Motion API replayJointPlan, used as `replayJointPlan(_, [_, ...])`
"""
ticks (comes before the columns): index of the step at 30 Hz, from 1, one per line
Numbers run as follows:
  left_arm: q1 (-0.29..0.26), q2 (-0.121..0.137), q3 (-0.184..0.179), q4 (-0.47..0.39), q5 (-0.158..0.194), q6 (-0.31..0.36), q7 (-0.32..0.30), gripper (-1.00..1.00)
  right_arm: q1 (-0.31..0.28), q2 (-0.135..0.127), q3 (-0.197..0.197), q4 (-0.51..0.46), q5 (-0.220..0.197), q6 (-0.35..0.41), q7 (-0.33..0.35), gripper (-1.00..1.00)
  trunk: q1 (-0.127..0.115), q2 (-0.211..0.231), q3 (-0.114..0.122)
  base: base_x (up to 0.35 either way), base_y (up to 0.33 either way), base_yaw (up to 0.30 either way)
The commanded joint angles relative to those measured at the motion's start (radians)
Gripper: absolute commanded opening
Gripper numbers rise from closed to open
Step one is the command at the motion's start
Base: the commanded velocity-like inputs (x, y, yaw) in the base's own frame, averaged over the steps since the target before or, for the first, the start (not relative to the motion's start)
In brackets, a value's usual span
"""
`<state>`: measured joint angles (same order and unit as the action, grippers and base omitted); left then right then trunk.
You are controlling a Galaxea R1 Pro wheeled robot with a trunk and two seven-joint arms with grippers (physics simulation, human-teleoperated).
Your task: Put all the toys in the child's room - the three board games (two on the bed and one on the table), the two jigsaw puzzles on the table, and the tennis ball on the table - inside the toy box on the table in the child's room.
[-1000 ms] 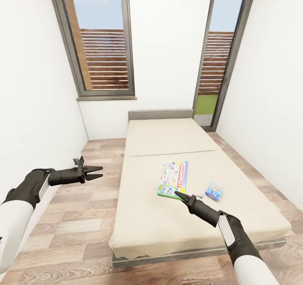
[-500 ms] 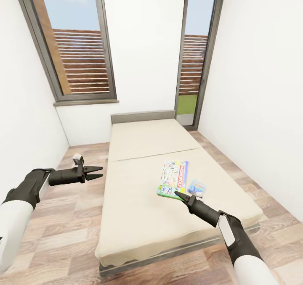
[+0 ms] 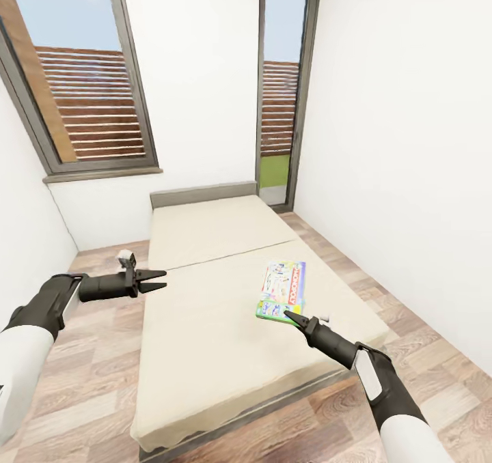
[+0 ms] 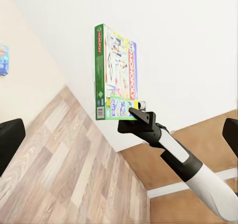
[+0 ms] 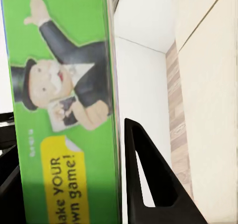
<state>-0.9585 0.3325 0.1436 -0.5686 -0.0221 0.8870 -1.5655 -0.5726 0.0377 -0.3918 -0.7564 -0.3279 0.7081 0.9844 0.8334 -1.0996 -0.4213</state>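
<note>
right hand [image 3: 288, 317] grips board game [image 3: 282, 289]; left wrist: second box [image 4: 3, 59].

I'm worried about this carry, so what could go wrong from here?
The right gripper pinches the large board game only at one short end, so it may swing or slip if the base turns. The small blue game lies on the bed and could be left behind.

Your robot's two arms are built alike: a glossy white rounded forearm shell, then a matte black wrist sleeve that narrows to a slim dark grey cylinder. The left black two-fingered gripper [image 3: 156, 281] ends in thin pointed fingers, with a small pale grey block on top behind them. The right black pointed gripper [image 3: 290, 317] carries a white oval inlay on its wrist.
</note>
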Motion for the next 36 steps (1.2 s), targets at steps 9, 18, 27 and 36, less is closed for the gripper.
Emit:
replayJointPlan(9, [0.0,0.0,0.001,0.0,-0.002,0.01,-0.005,1.0,-0.001,0.001,-0.005,0.0,-0.003,0.006,0.002,-1.0,-0.035,0.063,0.034,0.0,0.0,-0.272])
replayJointPlan(18, [0.0,0.0,0.001,0.0,-0.003,0.009,-0.005,1.0,-0.002,0.001,-0.008,0.0,-0.009,0.005,0.002,-1.0,-0.069,0.126,0.069,0.0,0.0,-0.272])
replayJointPlan(27, [0.0,-0.001,0.001,0.0,-0.004,0.009,-0.005,1.0,-0.003,0.001,-0.009,0.0,-0.014,-0.017,0.002,-1.0,-0.104,0.189,0.105,0.0,0.0,-0.265])
replayJointPlan(36, [0.0,-0.001,0.001,0.0,-0.004,0.009,-0.005,1.0,-0.003,0.001,-0.009,0.0,-0.016,-0.027,0.021,-1.0,-0.138,0.252,0.141,0.0,0.0,-0.259])
